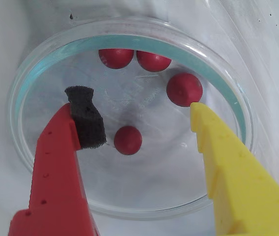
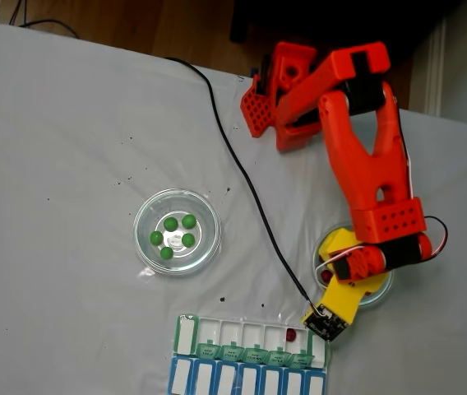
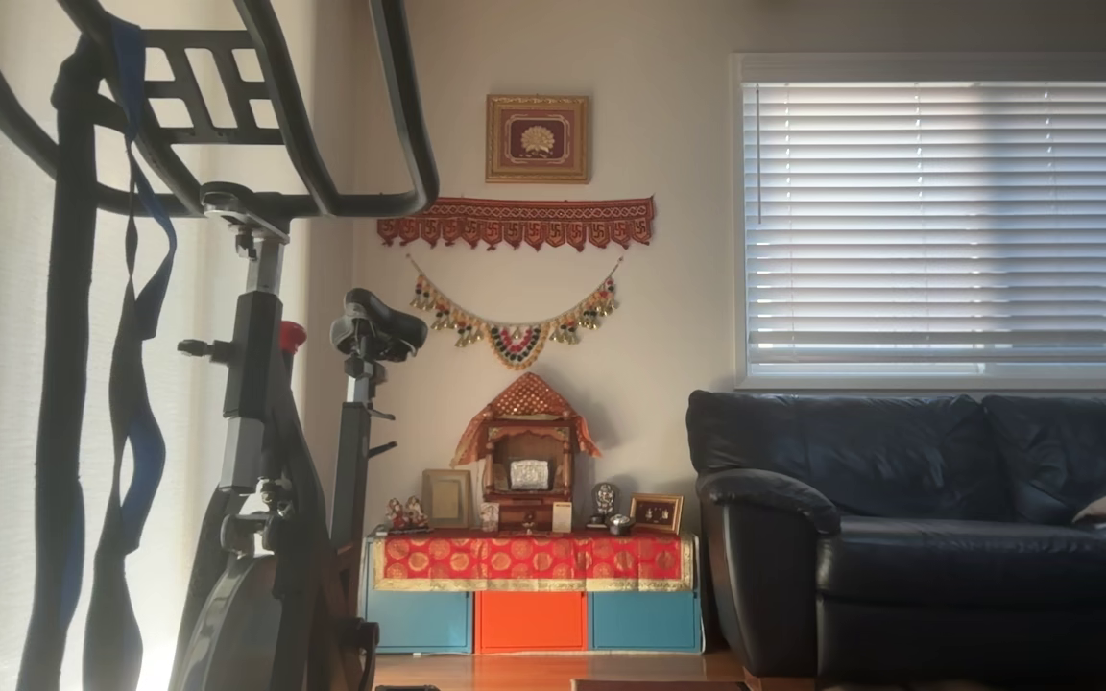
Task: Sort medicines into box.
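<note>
In the wrist view my gripper is open and reaches down into a round clear dish that holds several dark red pills. One red pill lies between the red finger's black foam pad and the yellow finger, touching neither. Another red pill sits just beyond the yellow fingertip, and two lie at the far rim. In the fixed view the green box lies at the table's near edge with a red pill in one open compartment. Several green pills rest in the left dish.
The orange arm reaches over the right dish. A blue row with white lids adjoins the box. A black cable crosses the white table. The other view looks into a living room.
</note>
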### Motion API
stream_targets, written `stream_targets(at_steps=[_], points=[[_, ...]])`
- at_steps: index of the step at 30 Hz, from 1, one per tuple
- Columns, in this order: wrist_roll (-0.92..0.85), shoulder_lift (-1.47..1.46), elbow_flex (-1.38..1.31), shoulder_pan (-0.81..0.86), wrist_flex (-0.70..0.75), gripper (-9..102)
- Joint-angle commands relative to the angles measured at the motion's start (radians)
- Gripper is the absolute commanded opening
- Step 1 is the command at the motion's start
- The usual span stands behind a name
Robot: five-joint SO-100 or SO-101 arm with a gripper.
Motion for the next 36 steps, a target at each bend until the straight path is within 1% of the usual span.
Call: stream_targets(at_steps=[1,13,23,36], points=[[-0.021,0.038,-0.023,0.003,0.011,31],[-0.041,-0.041,-0.014,-0.021,-0.005,23],[-0.066,-0.055,-0.011,-0.015,-0.014,24],[-0.118,-0.051,0.017,0.014,-0.084,22]])
